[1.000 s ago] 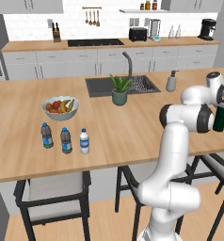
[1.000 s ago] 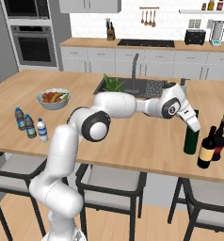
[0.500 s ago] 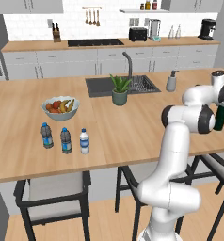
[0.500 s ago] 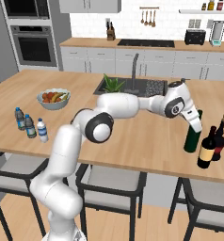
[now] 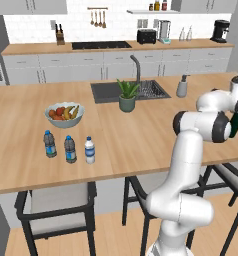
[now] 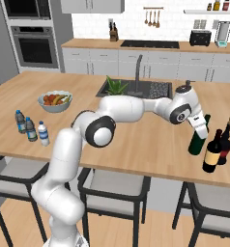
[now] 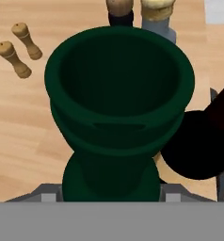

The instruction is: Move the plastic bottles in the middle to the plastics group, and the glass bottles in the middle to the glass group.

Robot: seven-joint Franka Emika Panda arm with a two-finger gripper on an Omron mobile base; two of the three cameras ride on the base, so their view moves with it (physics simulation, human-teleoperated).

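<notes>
Reaching across the wooden island counter (image 6: 136, 144), the white arm's gripper (image 6: 200, 126) sits at the neck of the tall dark green wine bottle (image 6: 198, 141), which stands tilted near the counter's right end. In the hand view the green bottle (image 7: 118, 108) is seen from above, its open mouth close under the camera and its neck running down between the fingers; the tips themselves are hidden behind it, so the pictures do not settle whether the jaws press the glass or stand just off it.

Just beside the green bottle stand the shorter brown bottle with the yellow label (image 6: 212, 153) and the dark reddish-brown glass bottle (image 6: 225, 143), the three close together. From the left base view the green bottle (image 5: 236, 125) shows at the far right edge, partly behind the arm.

Two small wooden shakers (image 7: 17, 51) lie on the counter beyond the bottles in the hand view.

At the other end of the counter, the white water bottle (image 6: 43, 135) stands just beside the two dark water bottles (image 6: 26, 125), in a short row near the front edge. A fruit bowl (image 6: 54, 102) sits behind them, and a potted plant (image 6: 116, 87) stands by the sink (image 6: 136, 89).
</notes>
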